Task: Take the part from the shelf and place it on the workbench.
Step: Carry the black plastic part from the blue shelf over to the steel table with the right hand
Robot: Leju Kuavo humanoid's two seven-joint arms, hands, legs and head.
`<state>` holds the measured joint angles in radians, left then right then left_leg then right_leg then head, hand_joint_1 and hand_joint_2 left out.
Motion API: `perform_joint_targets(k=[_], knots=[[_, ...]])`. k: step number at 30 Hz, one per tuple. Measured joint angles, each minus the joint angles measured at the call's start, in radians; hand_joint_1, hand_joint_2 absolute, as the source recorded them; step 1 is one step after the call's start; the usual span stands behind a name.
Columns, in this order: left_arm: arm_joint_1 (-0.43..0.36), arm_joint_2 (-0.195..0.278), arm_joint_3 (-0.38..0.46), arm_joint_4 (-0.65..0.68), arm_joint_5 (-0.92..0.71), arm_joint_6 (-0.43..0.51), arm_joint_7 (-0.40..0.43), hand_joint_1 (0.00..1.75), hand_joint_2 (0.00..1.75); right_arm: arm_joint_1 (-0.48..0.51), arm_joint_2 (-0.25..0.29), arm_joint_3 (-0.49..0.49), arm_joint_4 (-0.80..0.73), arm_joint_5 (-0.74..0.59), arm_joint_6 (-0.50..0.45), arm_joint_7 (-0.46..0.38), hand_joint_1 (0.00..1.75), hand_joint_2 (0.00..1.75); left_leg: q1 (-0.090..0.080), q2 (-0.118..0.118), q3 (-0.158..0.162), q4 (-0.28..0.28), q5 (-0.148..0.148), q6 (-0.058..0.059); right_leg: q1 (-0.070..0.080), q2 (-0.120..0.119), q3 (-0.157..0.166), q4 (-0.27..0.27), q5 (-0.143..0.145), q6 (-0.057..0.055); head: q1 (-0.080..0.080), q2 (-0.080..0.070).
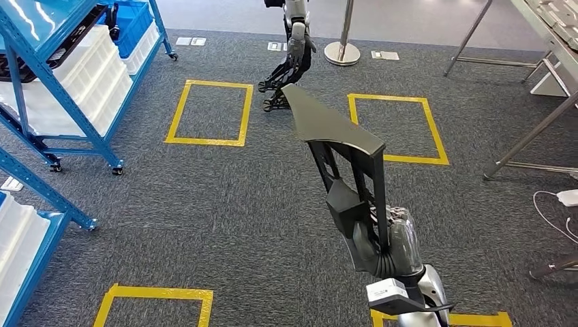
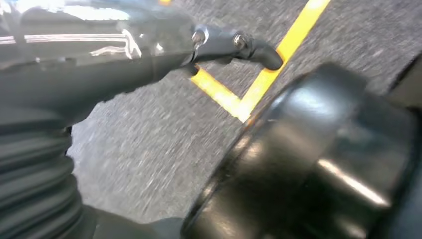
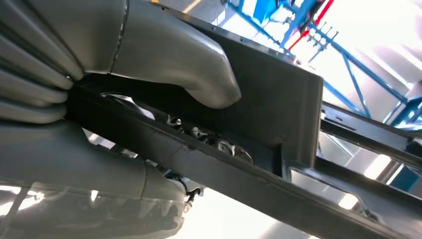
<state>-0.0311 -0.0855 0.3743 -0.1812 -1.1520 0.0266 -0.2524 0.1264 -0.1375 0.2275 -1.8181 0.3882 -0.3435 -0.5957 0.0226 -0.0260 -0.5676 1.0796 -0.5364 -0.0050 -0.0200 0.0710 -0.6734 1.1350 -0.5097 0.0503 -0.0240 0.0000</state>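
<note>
Far left, I am looking down past the blue shelf [image 1: 65,102] with its white bins [image 1: 82,82]; yellow floor squares [image 1: 208,112] are lying on the grey carpet. My left hand [image 2: 99,45] is hanging over the carpet; whether its fingers are closed I cannot tell from the blurred wrist view. Centre, my right hand [image 1: 392,245] is gripping the black part [image 1: 341,143] by its frame, thumb [image 3: 189,64] pressing one face, the broad blade rising upright ahead. Behind, another robot [image 1: 293,48] is standing. Far right, the workbench [image 1: 552,30] is waiting. I judge the carry is midway: I should be keeping the grip firm and the blade clear of the bench legs.
</note>
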Motion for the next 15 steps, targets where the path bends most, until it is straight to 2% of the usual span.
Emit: perform_joint_targets(k=[1, 2, 3, 4, 5, 6, 8, 9, 10, 11, 12, 13, 14, 15], knots=[[0.003, -0.001, 0.000, 0.000, 0.000, -0.002, 0.003, 0.00, 1.75, -0.003, 0.002, 0.001, 0.000, -0.001, 0.000, 0.000, 1.75, 1.75, -0.002, 0.015, 0.000, -0.001, -0.001, 0.003, 0.003, -0.028, -0.030, 0.060, -0.029, 0.000, 0.007, 0.000], [0.005, -0.001, 0.000, 0.000, -0.001, -0.003, 0.007, 0.00, 1.75, -0.006, 0.003, 0.002, 0.000, -0.001, 0.000, -0.001, 1.75, 1.75, -0.004, 0.031, 0.000, -0.001, -0.002, 0.005, 0.003, -0.044, -0.063, 0.127, -0.056, 0.001, 0.014, 0.000], [0.006, -0.002, 0.000, 0.000, -0.001, -0.005, 0.011, 0.00, 1.75, -0.006, 0.005, 0.003, 0.001, -0.001, 0.000, -0.001, 1.75, 1.75, -0.005, 0.047, 0.000, -0.001, -0.003, 0.006, 0.003, -0.051, -0.089, 0.178, -0.071, 0.001, 0.019, 0.000], [0.006, -0.003, 0.000, 0.000, -0.002, -0.005, 0.015, 0.00, 1.75, -0.006, 0.006, 0.004, 0.002, -0.001, 0.000, -0.001, 1.75, 1.75, -0.006, 0.062, 0.001, -0.001, -0.005, 0.007, 0.003, -0.056, -0.099, 0.200, -0.070, 0.001, 0.023, 0.000], [0.006, -0.003, 0.000, 0.000, -0.004, -0.006, 0.018, 0.00, 1.75, -0.005, 0.007, 0.005, 0.002, -0.001, 0.000, -0.001, 1.75, 1.75, -0.006, 0.076, 0.003, -0.001, -0.007, 0.007, 0.003, -0.060, -0.090, 0.180, -0.050, 0.001, 0.028, 0.000], [0.006, -0.004, -0.001, 0.000, -0.005, -0.005, 0.020, 0.00, 1.75, -0.005, 0.008, 0.005, 0.003, -0.002, 0.000, -0.001, 1.75, 1.75, -0.006, 0.088, 0.006, -0.001, -0.010, 0.007, 0.003, -0.068, -0.061, 0.124, -0.017, 0.000, 0.033, 0.000], [0.006, -0.006, -0.001, 0.000, -0.006, -0.002, 0.024, 0.00, 1.75, -0.006, 0.009, 0.006, 0.003, -0.004, 0.000, -0.004, 1.75, 1.75, -0.009, 0.110, 0.013, -0.002, -0.017, 0.001, 0.010, -0.108, 0.007, -0.007, 0.028, -0.004, 0.041, 0.000], [0.006, -0.007, -0.002, 0.000, -0.007, 0.001, 0.025, 0.00, 1.75, -0.006, 0.009, 0.006, 0.003, -0.008, 0.000, -0.006, 1.75, 1.75, -0.012, 0.118, 0.017, -0.003, -0.020, -0.003, 0.015, -0.124, 0.027, -0.046, 0.036, -0.007, 0.043, 0.000], [0.006, -0.008, -0.003, 0.000, -0.008, 0.004, 0.026, 0.00, 1.75, -0.006, 0.010, 0.006, 0.003, -0.014, 0.000, -0.011, 1.75, 1.75, -0.016, 0.126, 0.021, -0.006, -0.021, -0.007, 0.021, -0.132, 0.034, -0.063, 0.034, -0.010, 0.042, 0.000], [0.005, -0.008, -0.005, 0.000, -0.010, 0.006, 0.025, 0.00, 1.75, -0.005, 0.010, 0.004, 0.003, -0.023, 0.001, -0.018, 1.75, 1.75, -0.020, 0.134, 0.025, -0.011, -0.022, -0.011, 0.025, -0.125, 0.033, -0.066, 0.034, -0.014, 0.039, 0.000], [0.005, -0.009, -0.007, 0.000, -0.012, 0.007, 0.023, 0.00, 1.75, -0.002, 0.010, 0.002, 0.003, -0.032, 0.002, -0.026, 1.75, 1.75, -0.020, 0.140, 0.030, -0.015, -0.023, -0.015, 0.022, -0.114, 0.034, -0.068, 0.035, -0.018, 0.035, 0.000], [0.004, -0.010, -0.009, 0.000, -0.014, 0.008, 0.018, 0.00, 1.75, 0.001, 0.009, -0.003, 0.002, -0.044, 0.003, -0.035, 1.75, 1.75, -0.020, 0.132, 0.034, -0.014, -0.028, -0.020, 0.018, -0.104, 0.036, -0.071, 0.035, -0.022, 0.029, 0.000], [0.003, -0.010, -0.010, -0.001, -0.013, 0.008, 0.011, 0.00, 1.75, 0.004, 0.009, -0.007, 0.001, -0.053, 0.006, -0.041, 1.75, 1.75, -0.019, 0.112, 0.029, 0.003, -0.041, -0.023, 0.013, -0.094, 0.039, -0.075, 0.036, -0.028, 0.024, 0.000], [0.001, -0.011, -0.010, -0.001, -0.012, 0.009, 0.002, 0.00, 1.75, 0.007, 0.009, -0.013, 0.000, -0.060, 0.009, -0.045, 1.75, 1.75, -0.018, 0.084, 0.013, 0.042, -0.064, -0.025, 0.008, -0.084, 0.042, -0.077, 0.036, -0.035, 0.017, 0.000]])
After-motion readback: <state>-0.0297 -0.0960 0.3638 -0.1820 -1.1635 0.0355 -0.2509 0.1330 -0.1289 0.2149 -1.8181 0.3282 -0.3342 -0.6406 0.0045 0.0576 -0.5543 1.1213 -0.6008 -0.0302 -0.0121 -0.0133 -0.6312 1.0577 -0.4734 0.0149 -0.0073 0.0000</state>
